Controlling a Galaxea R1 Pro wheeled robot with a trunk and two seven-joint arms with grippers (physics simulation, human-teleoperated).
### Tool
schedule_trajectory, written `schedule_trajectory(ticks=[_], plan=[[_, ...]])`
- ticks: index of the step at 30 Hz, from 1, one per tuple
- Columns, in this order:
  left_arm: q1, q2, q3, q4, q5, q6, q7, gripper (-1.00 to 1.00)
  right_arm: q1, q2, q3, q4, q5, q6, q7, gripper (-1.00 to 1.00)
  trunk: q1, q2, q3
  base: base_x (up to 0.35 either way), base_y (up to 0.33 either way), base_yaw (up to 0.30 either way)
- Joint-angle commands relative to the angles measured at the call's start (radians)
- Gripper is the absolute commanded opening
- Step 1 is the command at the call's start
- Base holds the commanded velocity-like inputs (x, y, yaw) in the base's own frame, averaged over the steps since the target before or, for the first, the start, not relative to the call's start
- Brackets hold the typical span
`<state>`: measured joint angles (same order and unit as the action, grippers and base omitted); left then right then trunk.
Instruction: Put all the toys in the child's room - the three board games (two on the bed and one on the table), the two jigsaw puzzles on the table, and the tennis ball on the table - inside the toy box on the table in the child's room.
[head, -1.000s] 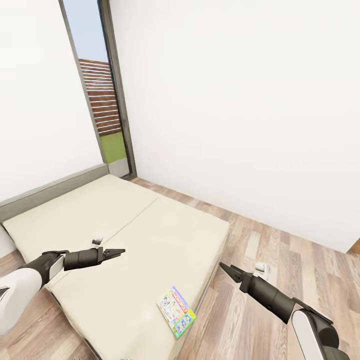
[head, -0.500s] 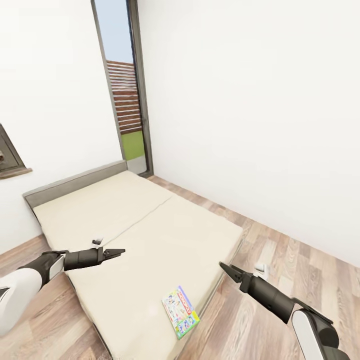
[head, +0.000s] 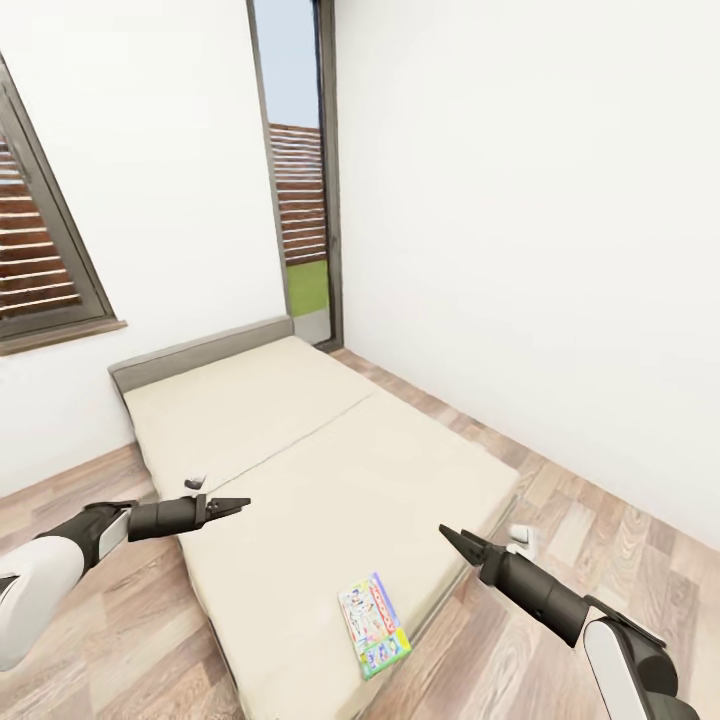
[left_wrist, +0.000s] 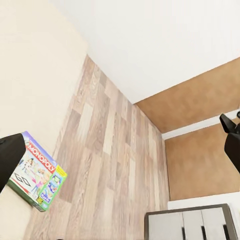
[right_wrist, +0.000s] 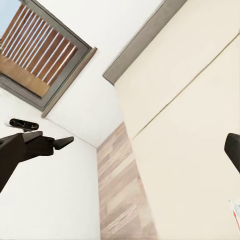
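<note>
Head view: Monopoly board game (head: 374, 625) lies flat near the bed's (head: 300, 470) foot corner; left gripper (head: 238, 503) and right gripper (head: 450, 537) hover empty, fingers spread open.
Left wrist view: Monopoly board game (left_wrist: 37, 172) at mattress edge, beside wood floor (left_wrist: 110, 170).
Right wrist view: bed (right_wrist: 185, 125), window (right_wrist: 42, 55).

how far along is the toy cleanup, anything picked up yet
Nothing looks done in these views. One board game, the Monopoly box, lies on the bed near its foot corner. The left tool and right tool hang empty. Left: grasp that box and carry it to the toy box.
</note>
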<state>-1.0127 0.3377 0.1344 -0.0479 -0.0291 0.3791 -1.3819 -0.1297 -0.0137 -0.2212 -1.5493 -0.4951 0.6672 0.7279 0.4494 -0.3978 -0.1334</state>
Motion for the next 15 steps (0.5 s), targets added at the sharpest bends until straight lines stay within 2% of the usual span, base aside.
schedule_trajectory(ticks=[1,15], plan=[[-0.001,0.000,0.004,0.000,-0.003,0.011,-0.003,1.00,-0.001,0.000,-0.001,0.000,-0.005,0.006,0.001,1.00,0.001,-0.002,-0.002,0.000,-0.253,0.289],[-0.001,0.000,0.004,0.000,-0.003,0.011,-0.002,1.00,-0.001,0.000,-0.001,0.000,-0.005,0.007,0.002,1.00,0.001,-0.002,-0.002,0.000,-0.288,0.289]])
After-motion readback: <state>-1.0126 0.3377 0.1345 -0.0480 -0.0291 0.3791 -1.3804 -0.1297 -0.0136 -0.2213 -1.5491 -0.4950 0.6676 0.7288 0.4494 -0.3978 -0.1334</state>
